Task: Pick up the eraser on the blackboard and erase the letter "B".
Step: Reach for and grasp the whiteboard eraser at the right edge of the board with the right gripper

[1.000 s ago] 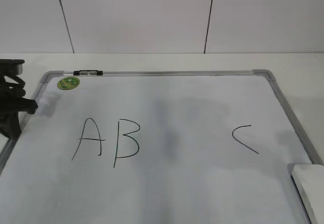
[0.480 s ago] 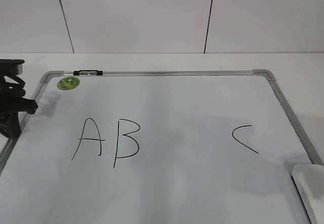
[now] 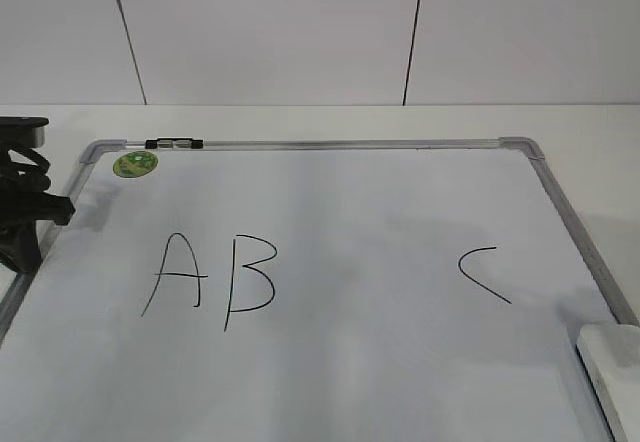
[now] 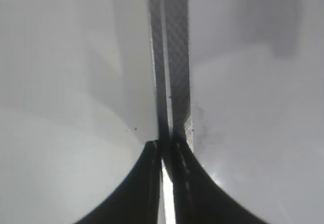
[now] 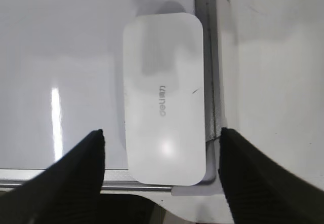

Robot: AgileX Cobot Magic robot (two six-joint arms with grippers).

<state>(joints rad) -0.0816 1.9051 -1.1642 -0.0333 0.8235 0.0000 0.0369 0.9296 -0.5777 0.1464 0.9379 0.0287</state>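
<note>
— Looking along the whiteboard (image 3: 330,382), where does the eraser (image 3: 612,362) sit?

— At the near right corner, lying flat on the white surface right against the grey frame. In the right wrist view the eraser (image 5: 164,98) fills the middle, long side running along the frame, a faint grey logo on its top.

— And the right gripper (image 5: 162,148)?

— Its jaws are spread wide, one dark finger on each side of the eraser, neither touching it. One finger is over the board surface, the other over the frame and the tabletop (image 5: 273,57) beyond.

— What about the letters?

— Letter "A" (image 3: 175,272) and the letter "B" (image 3: 250,280) stand side by side left of centre, both whole. Letter "C" (image 3: 484,274) is well apart, toward the right, nearer the eraser.

— The left side?

— The left arm (image 3: 22,202) sits at the board's left edge, dark and bunched up. In the left wrist view the left gripper (image 4: 166,148) has its jaws pressed together with only a thin bright slit between them and nothing held. It points along the grey frame (image 4: 172,57).

— Anything else on the board?

— A round green sticker (image 3: 135,163) near the far left corner, and a small black clip (image 3: 174,143) on the far rail just beside it.
</note>
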